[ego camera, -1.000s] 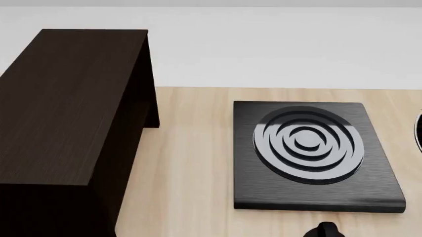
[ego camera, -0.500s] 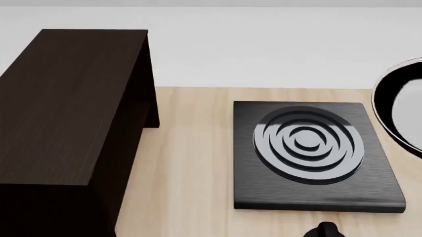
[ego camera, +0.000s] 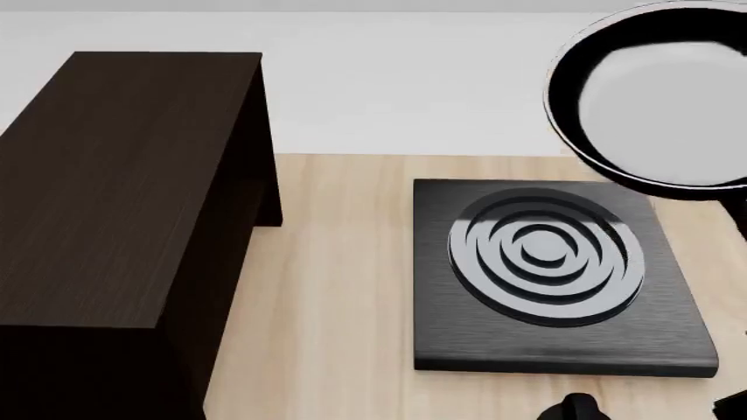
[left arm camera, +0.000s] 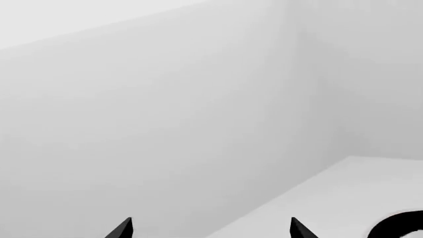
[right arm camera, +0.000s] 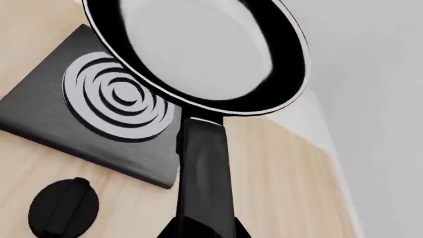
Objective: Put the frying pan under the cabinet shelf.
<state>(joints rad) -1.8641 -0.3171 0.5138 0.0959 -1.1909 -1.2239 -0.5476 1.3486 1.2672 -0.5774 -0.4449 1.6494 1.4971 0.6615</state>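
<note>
1 frying pan (ego camera: pixel 653 101), 1 cabinet shelf (ego camera: pixel 111 188)

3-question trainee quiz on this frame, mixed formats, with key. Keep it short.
1. True or false: the frying pan rests on the square black plate.
2. Multiple choice: the cabinet shelf sits on which side of the head view? A) left B) right C) centre
3. Fill in: in the right wrist view, the pan's long black ____ runs from the pan down toward the camera.

Key
1. False: in the head view it shows in the upper right, overlapping only the plate's far right corner, and the right wrist view shows it raised.
2. A
3. handle
</note>
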